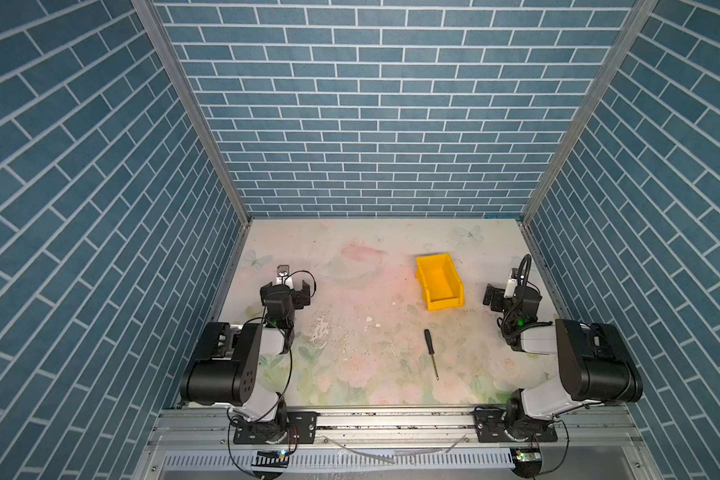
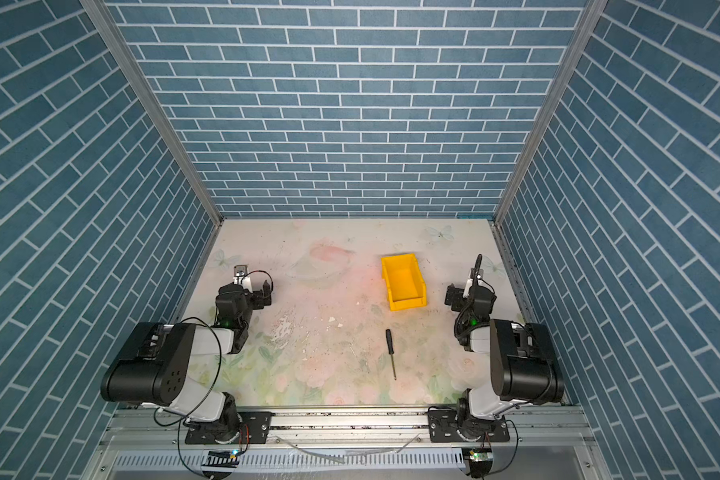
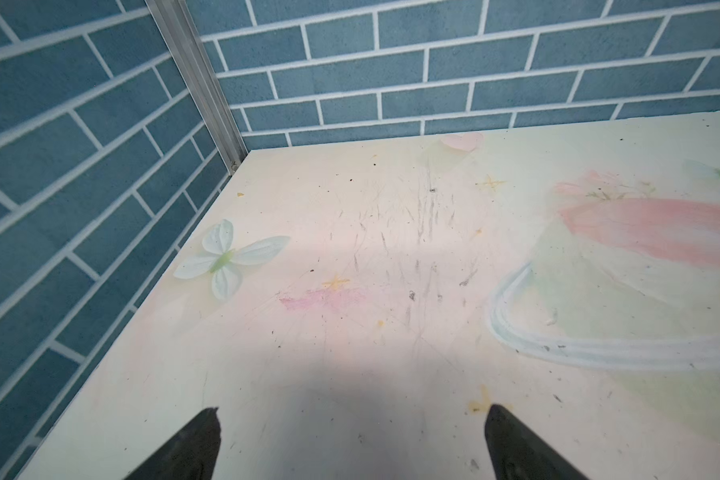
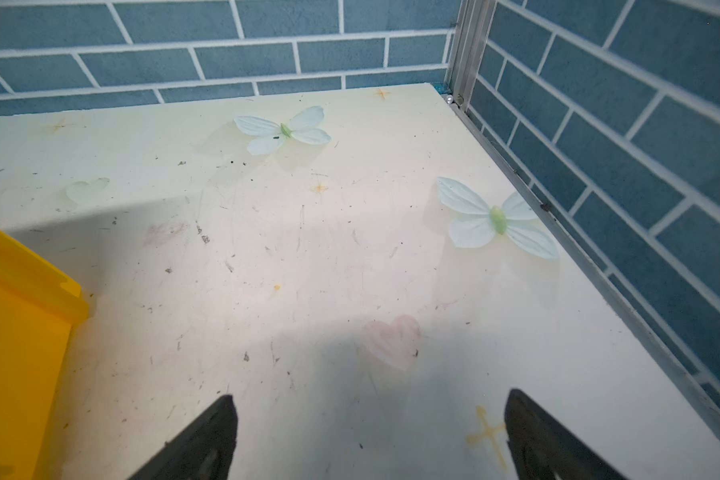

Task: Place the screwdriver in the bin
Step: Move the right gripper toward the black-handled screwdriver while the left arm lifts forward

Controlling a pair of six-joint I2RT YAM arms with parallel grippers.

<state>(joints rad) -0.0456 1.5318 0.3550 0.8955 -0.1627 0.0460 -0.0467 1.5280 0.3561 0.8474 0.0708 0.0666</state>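
The screwdriver (image 1: 431,353) (image 2: 390,353) lies flat on the table in the front middle, with its black handle toward the back and its thin shaft pointing forward. Behind it stands the yellow bin (image 1: 439,282) (image 2: 404,282), with nothing in it; its side wall (image 4: 17,332) shows in the right wrist view. My right gripper (image 1: 512,296) (image 4: 371,395) is open to the right of the bin, over bare table. At the left side my left gripper (image 1: 287,291) (image 3: 352,409) is also open and holds nothing. Both are well apart from the screwdriver.
Blue brick-patterned walls (image 1: 391,124) enclose the table on three sides, with metal posts (image 3: 208,91) in the back corners. The tabletop (image 1: 362,299) has a pale floral print with butterflies (image 4: 495,218) and scuffs. A metal rail (image 1: 391,424) runs along the front edge.
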